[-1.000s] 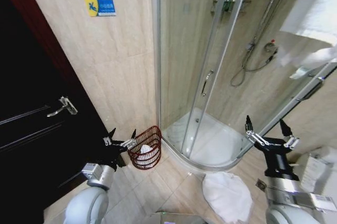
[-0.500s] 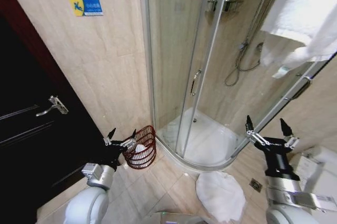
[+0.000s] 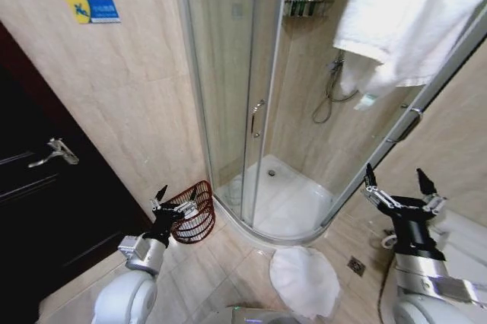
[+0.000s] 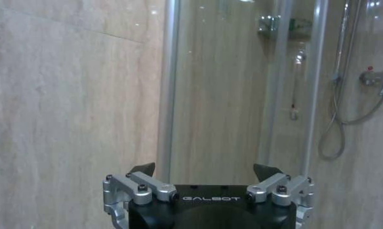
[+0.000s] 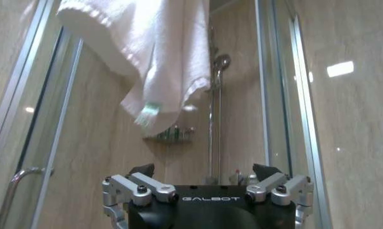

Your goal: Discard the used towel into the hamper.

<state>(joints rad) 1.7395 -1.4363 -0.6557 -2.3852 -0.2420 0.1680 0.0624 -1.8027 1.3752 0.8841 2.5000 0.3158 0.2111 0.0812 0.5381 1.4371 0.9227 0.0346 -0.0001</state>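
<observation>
- Head view looks down from above onto the shower stall (image 3: 259,111).
- Both wrist views look along their fingers at that stall, close up.

Bathroom with beige stone-look wall tiles (image 3: 137,103) and matching floor tiles (image 3: 221,271). Curved glass shower enclosure (image 3: 228,88) with white tray (image 3: 285,202). Dark door (image 3: 38,210) with lever handle (image 3: 53,153). Blue wall sign (image 3: 93,10) above.
</observation>
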